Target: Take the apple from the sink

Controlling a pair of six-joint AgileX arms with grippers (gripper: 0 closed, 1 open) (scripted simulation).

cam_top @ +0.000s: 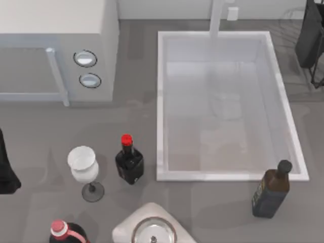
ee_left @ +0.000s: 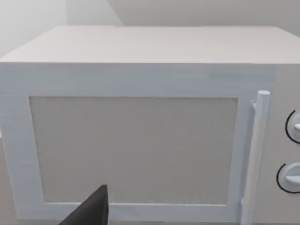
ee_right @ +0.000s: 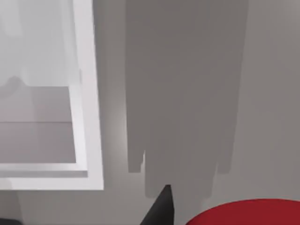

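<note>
The white sink (cam_top: 161, 101) lies at the table's right half, its pale bottom bare; its rim (ee_right: 86, 93) also appears in the right wrist view. My right gripper (cam_top: 310, 38) hangs beyond the sink's far right corner, over the grey counter. In the right wrist view the bright-red apple (ee_right: 243, 213) sits close to the camera, right beside one dark finger (ee_right: 161, 208), held off the counter and outside the sink. My left gripper (cam_top: 6, 172) is parked at the table's left edge, facing the microwave.
A white microwave (cam_top: 55, 45) stands at the back left. A wine glass (cam_top: 83, 167) and a dark red-capped bottle (cam_top: 129, 162) stand left of the sink. A brown bottle (cam_top: 272, 190) stands at its near right corner. The faucet post (cam_top: 216, 17) rises behind.
</note>
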